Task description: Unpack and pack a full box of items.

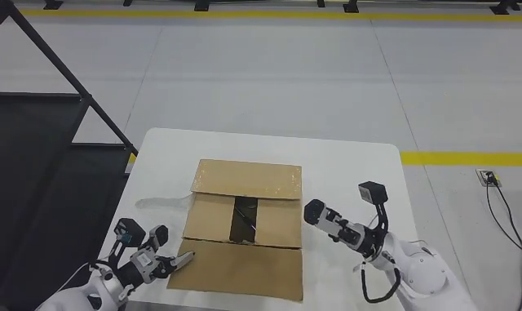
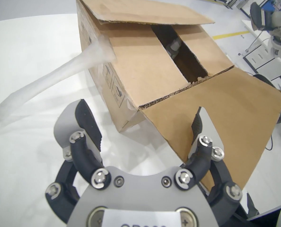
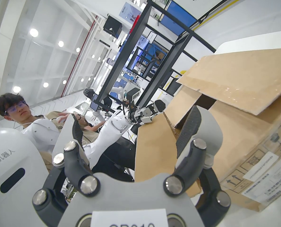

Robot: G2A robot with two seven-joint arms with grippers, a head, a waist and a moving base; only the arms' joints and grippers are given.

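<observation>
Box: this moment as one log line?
box: outer flaps open, inner flaps down, gapped | tape strip: trailing off box side | left gripper: jaws open, by near flap | right gripper: jaws open, beside box

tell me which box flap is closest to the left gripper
The outer flap folded out toward the robot, right at the left gripper. The other outer flap opens on the far side; the two inner flaps lie folded inward.
</observation>
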